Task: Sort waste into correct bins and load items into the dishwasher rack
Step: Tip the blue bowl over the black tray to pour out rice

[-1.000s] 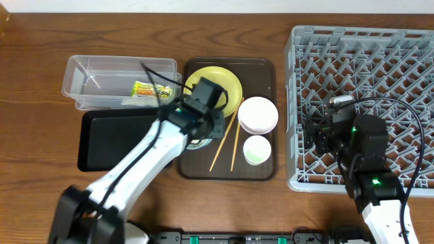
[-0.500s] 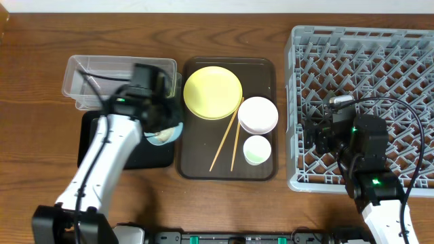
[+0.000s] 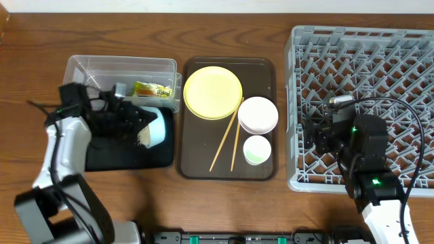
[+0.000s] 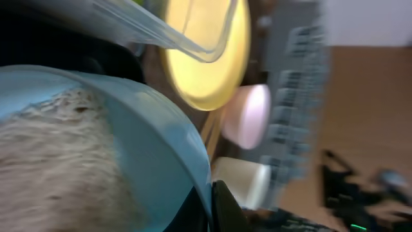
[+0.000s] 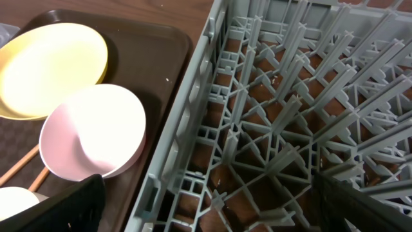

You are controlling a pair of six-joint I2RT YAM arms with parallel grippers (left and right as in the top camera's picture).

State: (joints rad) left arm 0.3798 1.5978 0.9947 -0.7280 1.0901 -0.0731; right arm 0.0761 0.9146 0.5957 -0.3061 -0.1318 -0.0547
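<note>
My left gripper point(image 3: 139, 125) is shut on the rim of the light blue bowl point(image 3: 157, 126) and holds it tipped on its side over the black tray point(image 3: 122, 154). White rice-like scraps point(image 4: 58, 161) fill the bowl in the left wrist view, where the bowl's rim point(image 4: 167, 142) sits between my fingers point(image 4: 211, 209). The yellow-green wrapper point(image 3: 152, 89) lies in the clear tub point(image 3: 95, 71). The yellow plate point(image 3: 212, 92), white bowl point(image 3: 258, 114), green cup point(image 3: 257, 149) and two chopsticks point(image 3: 227, 139) rest on the brown tray. My right gripper point(image 5: 206, 212) is open over the grey rack's point(image 3: 407, 61) left edge.
The brown serving tray point(image 3: 261, 68) lies between the bins and the rack. The rack's wall point(image 5: 193, 96) runs beside the white bowl point(image 5: 93, 138) and plate point(image 5: 51, 67) in the right wrist view. Cables trail from the right arm over the rack.
My left arm carried the blue bowl from the brown tray leftwards over the black tray and tipped it on its side. The right arm has not moved.
</note>
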